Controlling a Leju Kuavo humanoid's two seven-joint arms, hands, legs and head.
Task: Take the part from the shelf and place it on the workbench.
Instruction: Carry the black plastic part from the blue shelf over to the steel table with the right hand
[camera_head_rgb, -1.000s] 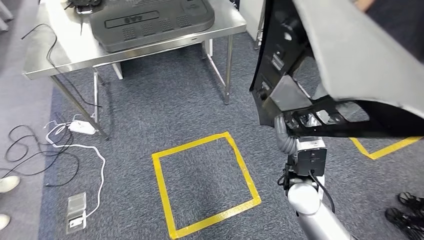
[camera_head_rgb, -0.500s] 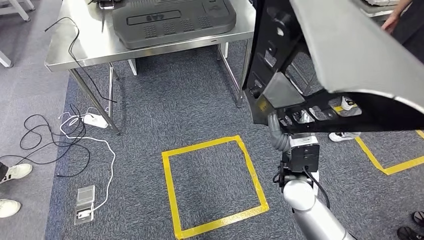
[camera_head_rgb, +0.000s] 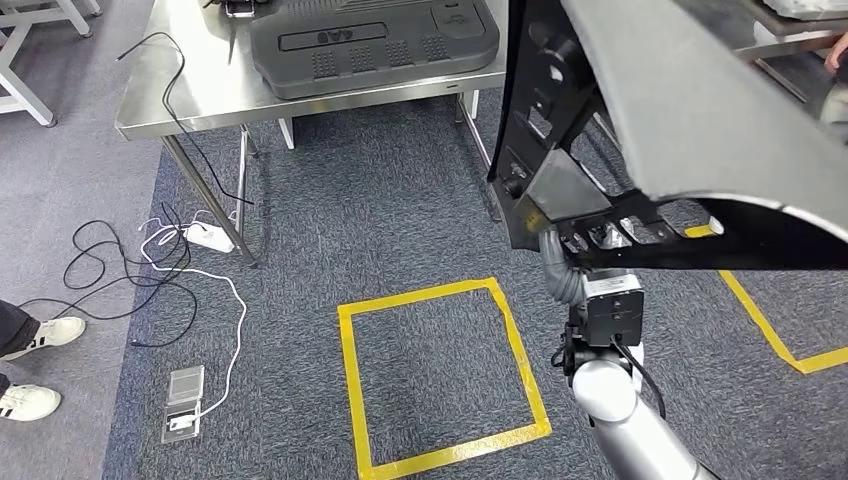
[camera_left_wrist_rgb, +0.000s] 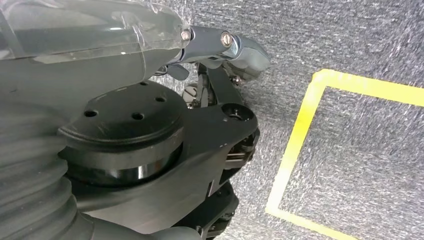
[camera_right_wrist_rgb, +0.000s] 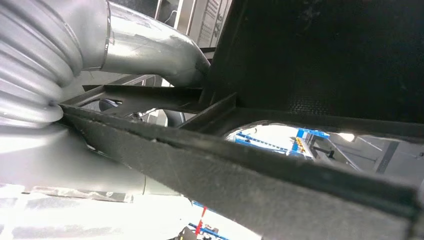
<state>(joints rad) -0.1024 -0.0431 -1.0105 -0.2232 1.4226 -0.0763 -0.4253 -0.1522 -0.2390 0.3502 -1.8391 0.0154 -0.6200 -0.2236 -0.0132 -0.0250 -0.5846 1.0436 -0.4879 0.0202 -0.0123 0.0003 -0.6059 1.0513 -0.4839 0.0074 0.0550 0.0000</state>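
- Right hand (camera_right_wrist_rgb: 100, 115): its grey thumb lies over the frame of a large black-and-grey moulded plastic panel (camera_head_rgb: 690, 120), the fingers clamped on one of its black ribs in the right wrist view; in the head view the panel itself hides the hand.
- Left hand (camera_left_wrist_rgb: 165, 150): seen close from its own wrist, hanging over grey carpet (camera_head_rgb: 400, 210); grey ribbed cover and dark linkages show, but whether the fingers are apart or together cannot be told.
- The panel is carried in the air, upright and tilted, above the silver right forearm (camera_head_rgb: 610, 380); its top and right side are cut off by the picture's edges, so its full outline is not seen.
- A stainless steel workbench (camera_head_rgb: 200, 95) stands ahead and to the left, well apart from the panel's near edge; a dark grey moulded tray-like part (camera_head_rgb: 375, 45) lies on it, partly cut off at the top.
- A yellow tape square (camera_head_rgb: 440, 375) marks the carpet just left of the forearm; open carpet lies between it and the bench legs.
- Black and white cables (camera_head_rgb: 150, 265) and a white power strip (camera_head_rgb: 210, 238) lie by the bench's left leg.
- A person's white shoes (camera_head_rgb: 40, 365) show at the left edge, cut off.
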